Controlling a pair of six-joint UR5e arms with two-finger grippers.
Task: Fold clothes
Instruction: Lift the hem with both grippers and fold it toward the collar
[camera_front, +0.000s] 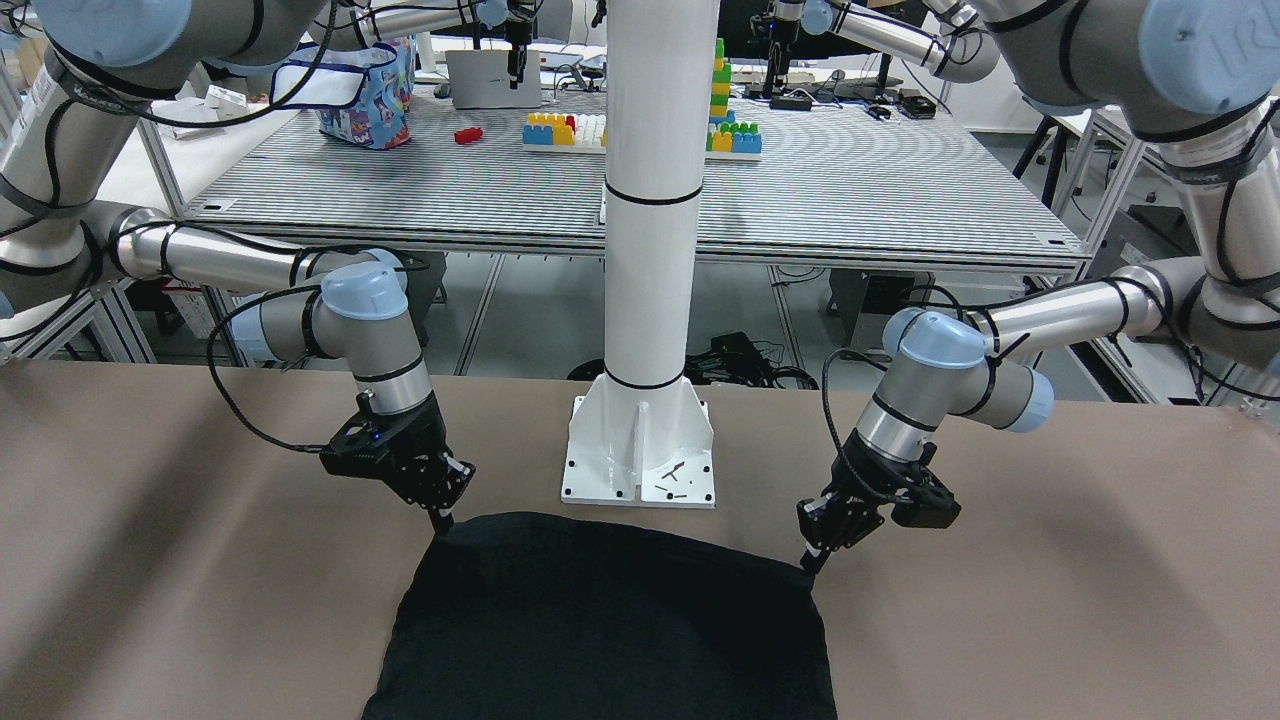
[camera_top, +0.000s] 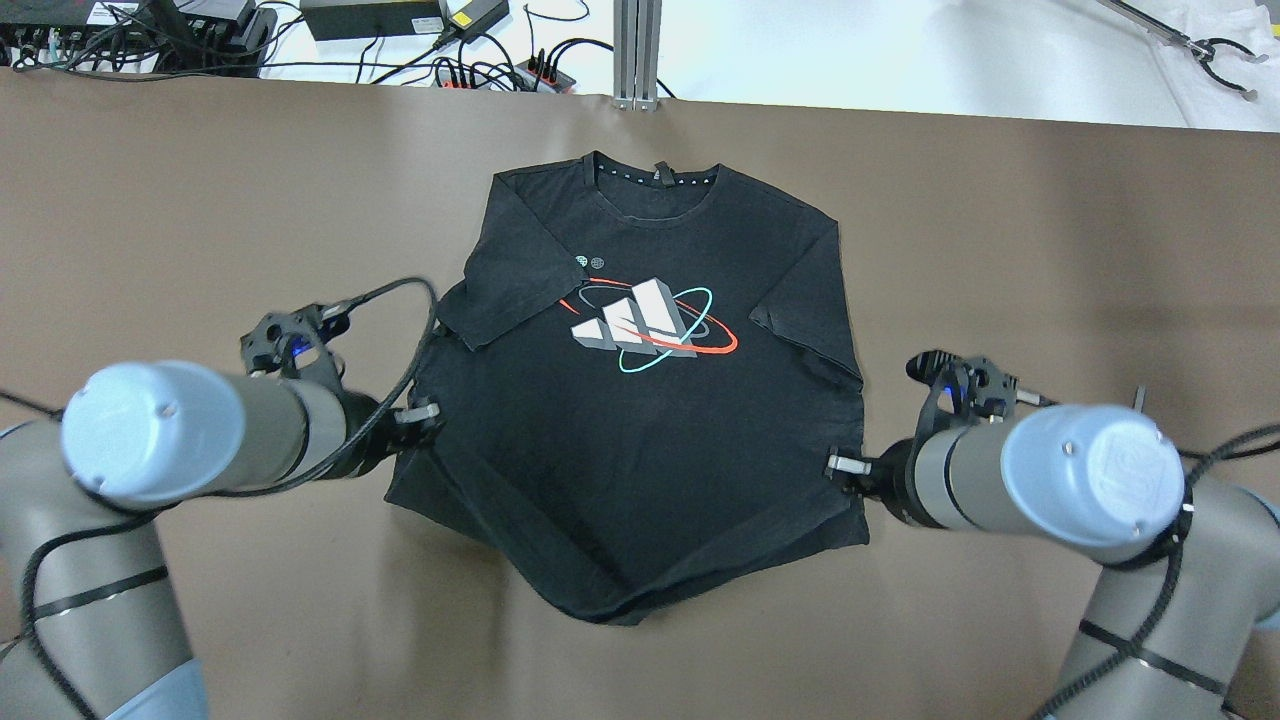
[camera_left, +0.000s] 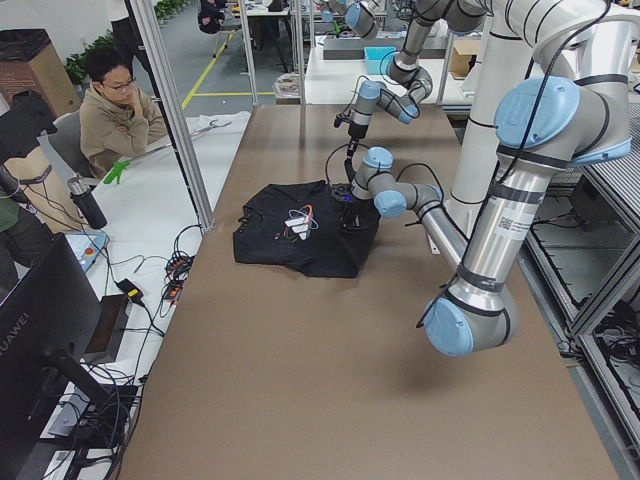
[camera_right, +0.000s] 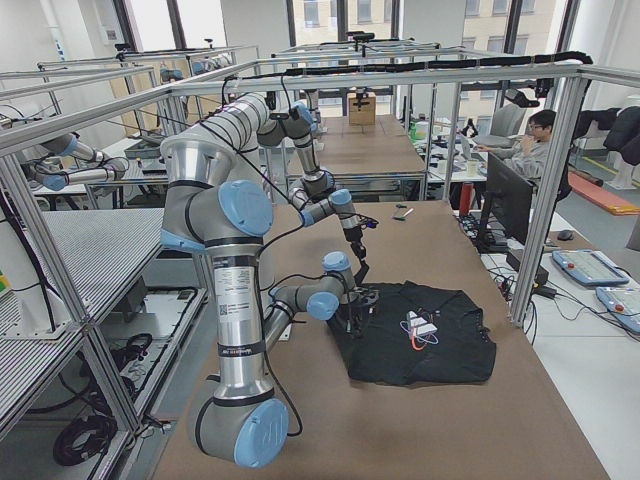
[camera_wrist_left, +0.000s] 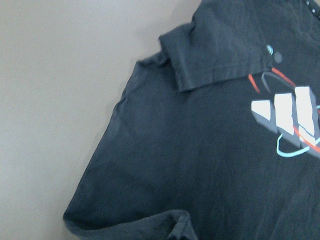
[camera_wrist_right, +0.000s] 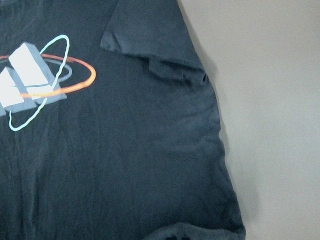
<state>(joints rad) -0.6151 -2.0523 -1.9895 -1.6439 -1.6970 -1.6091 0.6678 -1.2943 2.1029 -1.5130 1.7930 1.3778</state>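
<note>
Across the counter (camera_front: 150, 560): pinching the black T-shirt (camera_front: 600, 620) by its two robot-side corners, with the right hand (camera_front: 440, 520) and the left hand (camera_front: 815, 560), each apparently closed to a narrow point on the cloth.

Overhead: lying chest-up mid-counter, collar away from the robot, logo (camera_top: 645, 330) showing, both sleeves folded inward. Held at either side edge, with the hem sagging into a doubled fold nearest the robot.

From the counter's left end, then its right: too small to judge any fingers. Shows only the garment spread between the two arms.

Left wrist: looking down on one folded sleeve (camera_wrist_left: 215, 60) and a curl of raised hem at the bottom edge, no fingers in view.

Right wrist: much the same on the other side, sleeve (camera_wrist_right: 150, 40) above, curled hem below.

Judged soft, light and limp: likely to droop between holds and drag on the counter. Best taken at corners or seams, both sides level, and carried together.
</note>
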